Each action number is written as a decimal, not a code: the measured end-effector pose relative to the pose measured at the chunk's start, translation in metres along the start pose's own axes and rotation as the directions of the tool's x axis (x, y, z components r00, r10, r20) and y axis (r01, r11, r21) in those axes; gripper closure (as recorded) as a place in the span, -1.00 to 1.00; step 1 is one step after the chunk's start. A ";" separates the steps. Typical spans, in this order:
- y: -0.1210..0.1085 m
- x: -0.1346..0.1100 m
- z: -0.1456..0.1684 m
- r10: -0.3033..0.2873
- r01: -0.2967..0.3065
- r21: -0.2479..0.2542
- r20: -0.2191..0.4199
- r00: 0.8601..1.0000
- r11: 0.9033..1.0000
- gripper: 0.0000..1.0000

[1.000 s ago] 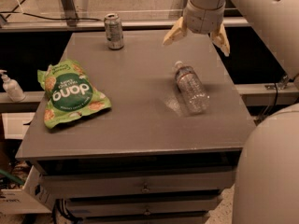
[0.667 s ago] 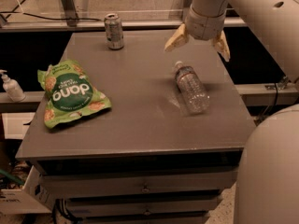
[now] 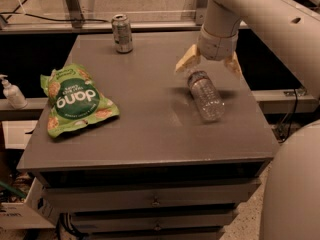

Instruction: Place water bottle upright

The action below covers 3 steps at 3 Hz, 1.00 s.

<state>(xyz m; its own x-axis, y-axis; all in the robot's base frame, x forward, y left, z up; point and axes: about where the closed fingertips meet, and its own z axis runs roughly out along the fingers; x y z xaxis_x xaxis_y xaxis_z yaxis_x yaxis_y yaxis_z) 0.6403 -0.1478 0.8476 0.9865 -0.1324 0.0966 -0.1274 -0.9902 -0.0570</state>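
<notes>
The water bottle [image 3: 205,95] is a clear ribbed plastic bottle. It lies on its side on the right part of the grey table [image 3: 150,129], its cap end pointing away toward the gripper. My gripper [image 3: 209,65] hangs open just above the bottle's cap end, with one tan finger [image 3: 186,60] to the left and one to the right of it. The fingers do not hold the bottle.
A silver-green soda can [image 3: 122,33] stands upright at the table's back. A green snack bag [image 3: 75,100] lies flat on the left side. A white pump bottle [image 3: 12,92] stands off the table at far left. Drawers sit below the tabletop.
My gripper has moved almost straight down, to just over the bottle's cap end. The bottle, can and bag have not moved.
</notes>
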 end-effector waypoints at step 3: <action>-0.015 -0.018 0.030 -0.097 0.100 -0.059 0.055 0.994 0.993 -0.21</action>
<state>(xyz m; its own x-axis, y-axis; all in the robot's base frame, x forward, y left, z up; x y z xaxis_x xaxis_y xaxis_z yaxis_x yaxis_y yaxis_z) 0.6270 -0.1296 0.8172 0.9983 -0.0336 0.0473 -0.0342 -0.9993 0.0119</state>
